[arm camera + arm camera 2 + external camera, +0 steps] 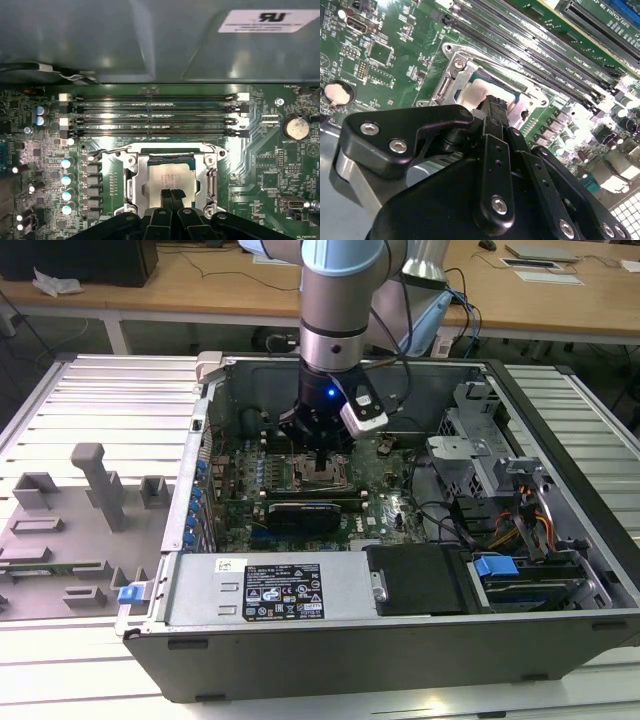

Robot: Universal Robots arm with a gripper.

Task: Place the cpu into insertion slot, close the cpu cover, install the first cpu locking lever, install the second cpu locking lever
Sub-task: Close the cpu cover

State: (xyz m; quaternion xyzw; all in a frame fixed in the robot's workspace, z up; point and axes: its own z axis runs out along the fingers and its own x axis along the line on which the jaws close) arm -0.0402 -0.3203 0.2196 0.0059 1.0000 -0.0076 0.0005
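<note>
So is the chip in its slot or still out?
In. The first wrist view shows the chip lying flat inside the window of the metal cover, with the gripper close over its edge.

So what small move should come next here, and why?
Probably a short straight lift of the pincer. The cpu already lies flat inside the insertion slot, and the pincer is shut with its tips right over the cpu's edge, gripping nothing that I can see.
</note>
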